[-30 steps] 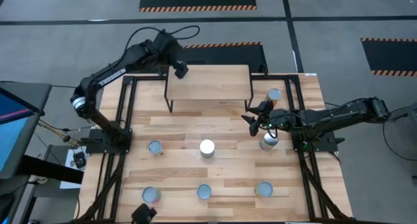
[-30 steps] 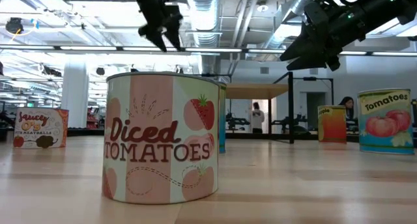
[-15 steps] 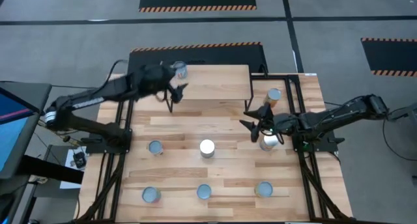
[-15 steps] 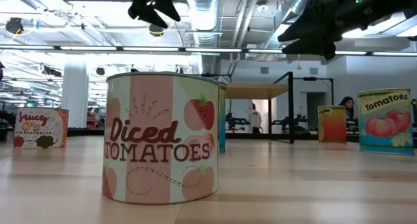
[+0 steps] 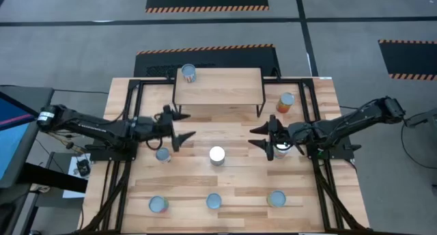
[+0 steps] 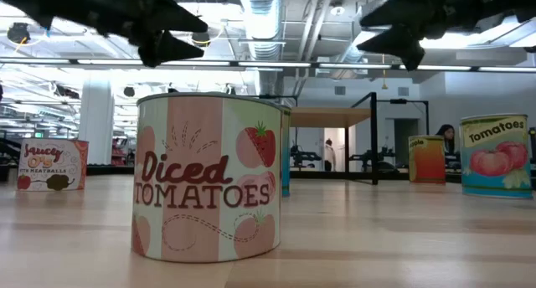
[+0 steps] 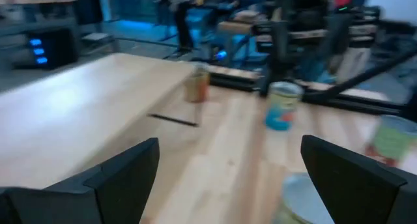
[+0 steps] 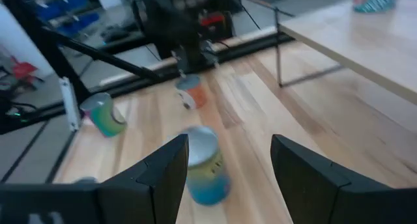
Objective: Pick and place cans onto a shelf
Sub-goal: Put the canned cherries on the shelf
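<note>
The left gripper [image 5: 183, 126] has left the shelf [image 5: 218, 87] and swung down over the table [image 5: 232, 184]; it now hangs well above the table top, pointing toward the middle, jaws spread wide and empty. The can [image 5: 189, 74] it hovered over a second ago stands on the shelf's back left corner. The right gripper [image 5: 259, 136] has shifted slightly toward the middle, jaws apart and empty, with a can [image 5: 281, 150] just beside it. The central can [image 5: 217, 155] lies between the two grippers, touching neither.
</note>
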`<move>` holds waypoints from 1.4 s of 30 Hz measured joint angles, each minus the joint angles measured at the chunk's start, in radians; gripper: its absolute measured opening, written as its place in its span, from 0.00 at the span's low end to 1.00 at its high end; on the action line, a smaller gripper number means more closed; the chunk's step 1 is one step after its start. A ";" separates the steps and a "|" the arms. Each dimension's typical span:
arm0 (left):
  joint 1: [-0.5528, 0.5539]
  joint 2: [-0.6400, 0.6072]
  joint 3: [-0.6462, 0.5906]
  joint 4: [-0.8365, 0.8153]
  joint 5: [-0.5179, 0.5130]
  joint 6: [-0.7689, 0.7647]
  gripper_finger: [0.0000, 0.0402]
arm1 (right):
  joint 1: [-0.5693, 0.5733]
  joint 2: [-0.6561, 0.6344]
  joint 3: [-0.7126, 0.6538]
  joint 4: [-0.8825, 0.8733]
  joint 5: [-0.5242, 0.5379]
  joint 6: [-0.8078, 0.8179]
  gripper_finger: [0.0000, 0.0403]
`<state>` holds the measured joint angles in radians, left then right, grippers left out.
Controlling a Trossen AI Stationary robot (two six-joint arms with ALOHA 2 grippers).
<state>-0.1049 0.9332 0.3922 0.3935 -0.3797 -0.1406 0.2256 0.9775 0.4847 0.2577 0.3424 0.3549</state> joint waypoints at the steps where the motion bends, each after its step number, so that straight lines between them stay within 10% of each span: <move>1: -0.024 0.013 -0.022 0.042 -0.004 0.000 0.91 | 0.007 0.015 0.000 0.033 0.000 -0.015 0.61; 16: -0.268 0.250 -0.089 0.438 -0.260 0.173 0.91 | 0.111 0.275 0.000 0.469 -0.033 -0.351 0.63; 25: -0.270 0.388 -0.071 0.489 -0.237 0.170 0.91 | 0.139 0.421 0.003 0.763 -0.053 -0.388 0.63; 33: -0.267 0.558 0.009 0.496 -0.133 0.151 0.91 | 0.139 0.436 0.045 0.754 -0.013 -0.432 0.63; 42: -0.266 0.729 0.144 0.495 -0.123 0.144 0.91 | 0.140 0.433 0.061 0.592 0.261 -0.375 0.63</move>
<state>-0.3713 1.6625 0.5364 0.8888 -0.5026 0.0035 0.3653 1.4104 0.5458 0.8497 0.6032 -0.0206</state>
